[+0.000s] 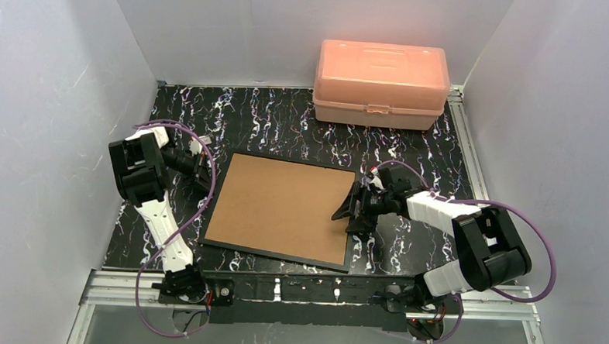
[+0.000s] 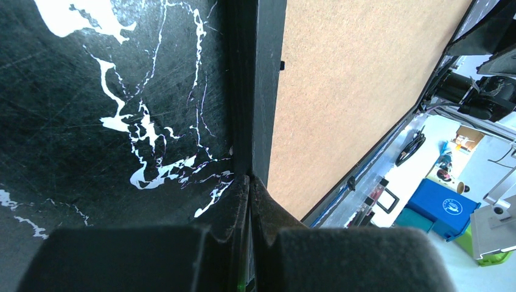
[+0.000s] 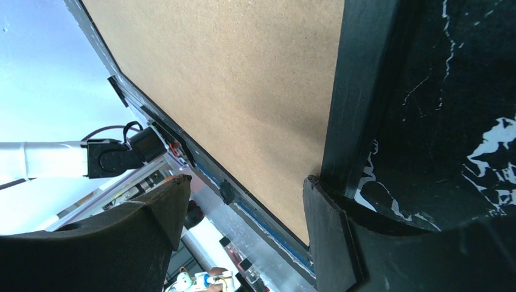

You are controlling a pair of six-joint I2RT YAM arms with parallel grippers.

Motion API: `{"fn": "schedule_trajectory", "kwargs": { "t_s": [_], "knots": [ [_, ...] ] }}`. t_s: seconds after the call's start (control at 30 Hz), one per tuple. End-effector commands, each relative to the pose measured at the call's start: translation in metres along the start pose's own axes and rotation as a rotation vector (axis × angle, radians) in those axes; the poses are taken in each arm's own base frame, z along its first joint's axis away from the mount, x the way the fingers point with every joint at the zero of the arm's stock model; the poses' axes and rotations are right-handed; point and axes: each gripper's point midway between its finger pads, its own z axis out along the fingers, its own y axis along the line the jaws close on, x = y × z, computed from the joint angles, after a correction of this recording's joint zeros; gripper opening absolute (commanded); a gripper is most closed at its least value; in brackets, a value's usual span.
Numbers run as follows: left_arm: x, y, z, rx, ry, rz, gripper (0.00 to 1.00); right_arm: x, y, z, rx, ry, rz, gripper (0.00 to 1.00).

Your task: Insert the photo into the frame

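since the frame (image 1: 280, 208) lies face down on the table (image 1: 288, 117) with its brown back turned up and no photo to be seen in any view, i cannot tell whether the print is already under that back or has yet to go in. the brown board looks seated flat inside the thin black rim on all four sides, which would fit a late stage of the job. if the photo is inside, what is left is probably pressing the back home, securing it and perhaps turning the frame over. if it is not, nearly all the work remains. the frame sits in the middle of the table, a little skewed, between the two arms.

the left gripper (image 2: 250, 182) is clenched with its fingers pressed together on nothing, and its tip is right at the frame's left rim. the right gripper (image 1: 351, 213) stands released at the frame's right edge. its fingers are well apart, one fingertip (image 3: 316, 194) is hard by the black rim, and it holds nothing.

the table top is black with white marble veining, glossy and faintly scratched, so the frame may slide on it when pushed. a pink plastic box (image 1: 381, 82) stands shut at the far edge, well apart from the frame. plain white walls (image 1: 57, 91) close in three sides, and a metal rail (image 1: 319, 293) runs along the near edge where the arms are bolted.
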Motion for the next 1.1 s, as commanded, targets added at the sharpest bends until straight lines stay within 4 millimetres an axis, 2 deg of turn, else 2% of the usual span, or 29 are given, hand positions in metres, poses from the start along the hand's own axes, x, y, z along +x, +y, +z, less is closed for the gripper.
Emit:
{"fn": "schedule_trajectory", "kwargs": {
  "t_s": [0.0,0.27,0.37,0.47,0.57,0.8,1.07],
  "knots": [
    [0.001,-0.015,-0.006,0.01,-0.008,0.028,0.0,-0.002,-0.019,0.004,0.078,-0.021,0.0,0.77],
    [0.001,-0.016,-0.005,0.016,-0.009,0.027,0.0,-0.003,-0.014,0.01,0.094,-0.034,-0.048,0.76],
    [0.0,-0.017,-0.005,0.021,-0.011,0.025,0.0,-0.013,0.009,0.008,0.052,-0.078,-0.118,0.75],
    [0.001,-0.017,-0.005,0.022,-0.01,0.025,0.0,-0.024,0.036,-0.009,0.007,-0.159,-0.212,0.79],
    [0.003,-0.018,-0.004,0.025,-0.007,0.028,0.0,-0.019,0.046,-0.024,-0.025,-0.193,-0.251,0.81],
    [0.004,-0.017,-0.003,0.038,-0.001,0.026,0.0,0.018,0.018,-0.025,-0.03,-0.128,-0.146,0.8],
    [0.003,-0.021,-0.004,0.048,-0.011,0.026,0.0,0.023,-0.001,-0.017,0.025,-0.082,-0.131,0.8]
  ]
}}
